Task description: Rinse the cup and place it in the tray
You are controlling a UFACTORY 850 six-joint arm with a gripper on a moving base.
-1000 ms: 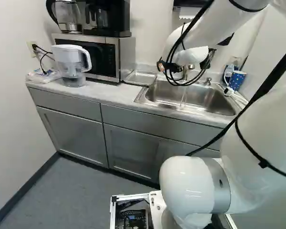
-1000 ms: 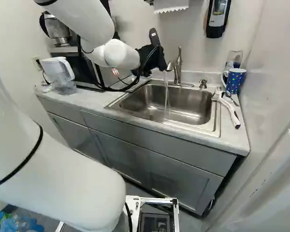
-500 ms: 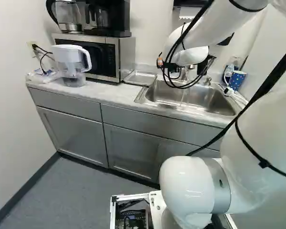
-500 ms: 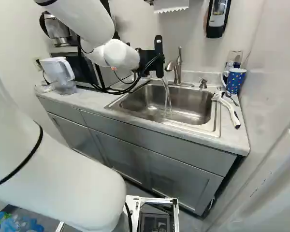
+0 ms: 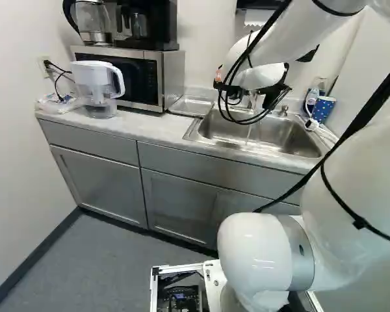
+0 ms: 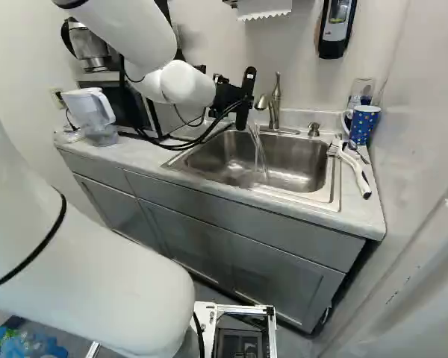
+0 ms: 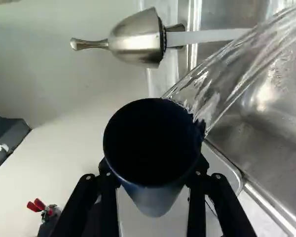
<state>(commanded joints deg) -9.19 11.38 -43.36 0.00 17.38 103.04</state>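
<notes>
My gripper is beside the faucet, above the sink's left part in the right base view; its fingertips are hidden there. In the wrist view the gripper is shut on a dark cup, one finger on each side, the cup's open mouth toward the camera. Water pours over the cup's rim into the sink. A separate stream runs from the faucet. Left of the sink lies the metal tray; part of a tray shows beyond the cup.
A dotted blue mug and a brush are at the counter's right end. A soap pump stands behind the sink. Left of the tray are a microwave and a water pitcher.
The gripper has turned about its own axis beside the faucet and tilted further. The falling water now spreads at a slant in the right base view. The base has not moved.
</notes>
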